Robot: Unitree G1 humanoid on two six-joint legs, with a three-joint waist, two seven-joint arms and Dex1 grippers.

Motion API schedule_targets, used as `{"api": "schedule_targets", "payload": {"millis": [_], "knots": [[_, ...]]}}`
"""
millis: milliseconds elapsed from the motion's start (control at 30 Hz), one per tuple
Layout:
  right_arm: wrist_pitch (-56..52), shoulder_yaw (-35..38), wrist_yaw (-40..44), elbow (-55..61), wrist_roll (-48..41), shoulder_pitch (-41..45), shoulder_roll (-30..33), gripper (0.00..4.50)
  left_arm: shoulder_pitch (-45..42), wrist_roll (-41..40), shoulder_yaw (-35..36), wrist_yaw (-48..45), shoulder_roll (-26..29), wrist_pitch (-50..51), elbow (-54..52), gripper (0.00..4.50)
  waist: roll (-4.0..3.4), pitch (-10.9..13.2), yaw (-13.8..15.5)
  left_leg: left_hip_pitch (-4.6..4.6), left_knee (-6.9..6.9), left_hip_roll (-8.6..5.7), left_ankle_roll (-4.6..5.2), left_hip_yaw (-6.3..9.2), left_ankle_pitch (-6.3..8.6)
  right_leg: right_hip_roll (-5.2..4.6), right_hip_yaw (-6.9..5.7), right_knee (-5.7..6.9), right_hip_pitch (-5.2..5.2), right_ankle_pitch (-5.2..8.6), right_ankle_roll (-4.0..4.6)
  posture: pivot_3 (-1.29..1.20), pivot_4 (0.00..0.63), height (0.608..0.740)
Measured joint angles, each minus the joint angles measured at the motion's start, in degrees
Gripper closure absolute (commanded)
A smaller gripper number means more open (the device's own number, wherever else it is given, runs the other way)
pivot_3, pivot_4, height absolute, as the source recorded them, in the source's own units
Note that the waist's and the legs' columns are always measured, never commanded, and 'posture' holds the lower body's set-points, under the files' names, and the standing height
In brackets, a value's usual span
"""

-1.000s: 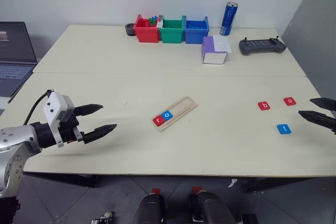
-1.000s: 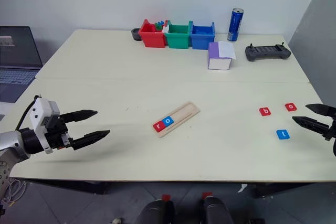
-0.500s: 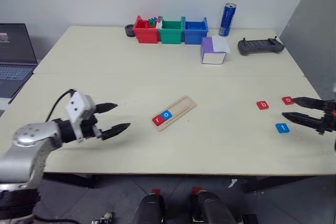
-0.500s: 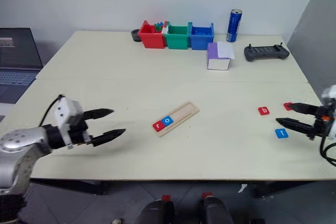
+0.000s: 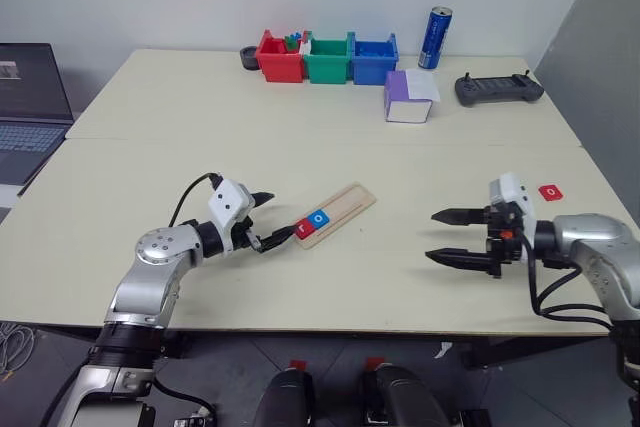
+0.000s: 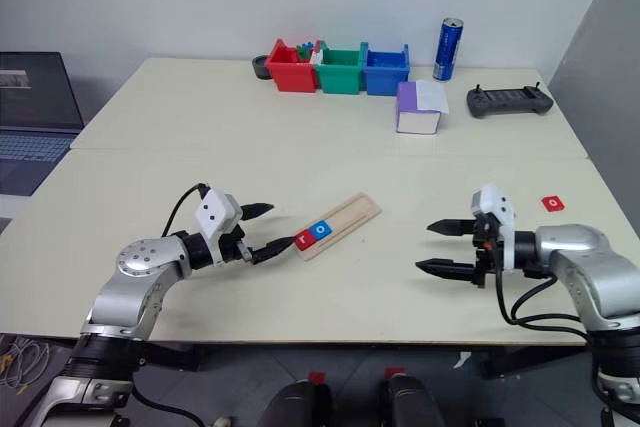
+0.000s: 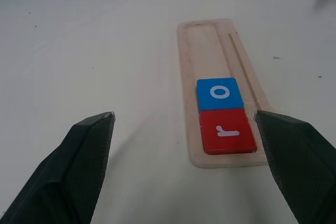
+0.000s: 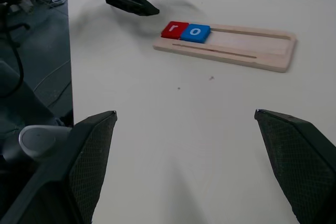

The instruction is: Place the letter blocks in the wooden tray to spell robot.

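I see the wooden tray (image 5: 334, 215) lying at a slant near the middle of the pale tabletop (image 5: 300, 127), with two letter blocks seated in its nearer end: a red "r" block (image 7: 228, 131) at the very end and a blue "o" block (image 7: 219, 93) touching it on the inner side. The rest of the tray's groove is bare wood. My left gripper (image 5: 268, 220) hangs just beside the "r" end of the tray, its fingers (image 7: 84, 150) spread wide and holding nothing; in the left wrist view the tray's end sits between the two fingertips, and I cannot tell whether either tip touches the wood. My right gripper (image 5: 446, 236) is well apart from the tray on the right side of the tabletop, pointing toward the tray, its fingers (image 8: 89, 145) also spread wide and empty. A red "o" block (image 5: 550, 191) lies flat on the tabletop beyond the right arm, near the right edge. Along the far edge stand a red bin (image 5: 279, 56), a green bin (image 5: 327, 58) and a blue bin (image 5: 373, 58) side by side, a blue can (image 5: 435, 37) upright near them, a purple-and-white box (image 5: 407, 96) and a dark handheld controller (image 5: 499, 88). An open laptop (image 5: 28, 97) sits off the tabletop's left side.
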State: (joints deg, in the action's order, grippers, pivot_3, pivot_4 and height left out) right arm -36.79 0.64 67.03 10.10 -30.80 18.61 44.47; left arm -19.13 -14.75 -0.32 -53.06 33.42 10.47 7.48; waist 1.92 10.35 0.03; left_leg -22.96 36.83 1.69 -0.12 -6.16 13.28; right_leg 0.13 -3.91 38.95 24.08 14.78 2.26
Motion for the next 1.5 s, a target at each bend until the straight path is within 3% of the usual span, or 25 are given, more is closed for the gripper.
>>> {"api": "schedule_targets", "payload": {"millis": [667, 1433, 1500], "knots": [[-1.9, -2.0, -3.4, 1.6, 0.0, 0.2, -2.3, 0.02, -5.0, 3.3, -5.3, -0.8, -5.7, -0.5, 8.8, 0.00, 0.02, 0.0, -0.1, -0.01, 0.08, -0.01, 0.05, 0.00, 0.03, 0.00, 0.01, 0.03, -0.02, -0.03, -0.05, 0.00, 0.150, 0.740], [-1.3, -2.1, -4.4, 1.4, 0.5, 0.5, -3.0, 0.02, -5.2, 4.9, -5.6, 0.0, -6.9, -0.8, 10.4, 0.00, 0.03, 0.0, -0.1, 0.01, 0.08, 0.00, 0.06, 0.00, 0.03, 0.00, 0.01, 0.03, -0.03, -0.03, -0.05, 0.00, 0.150, 0.740], [-1.2, -2.2, -4.6, 1.4, 0.5, 0.5, -3.0, 0.00, -5.2, 4.9, -5.7, -0.2, -6.9, -0.6, 10.3, 0.39, 0.03, 0.0, -0.1, 0.01, 0.08, 0.00, 0.06, 0.00, 0.03, 0.00, 0.01, 0.03, -0.03, -0.03, -0.05, 0.00, 0.150, 0.740]]}}
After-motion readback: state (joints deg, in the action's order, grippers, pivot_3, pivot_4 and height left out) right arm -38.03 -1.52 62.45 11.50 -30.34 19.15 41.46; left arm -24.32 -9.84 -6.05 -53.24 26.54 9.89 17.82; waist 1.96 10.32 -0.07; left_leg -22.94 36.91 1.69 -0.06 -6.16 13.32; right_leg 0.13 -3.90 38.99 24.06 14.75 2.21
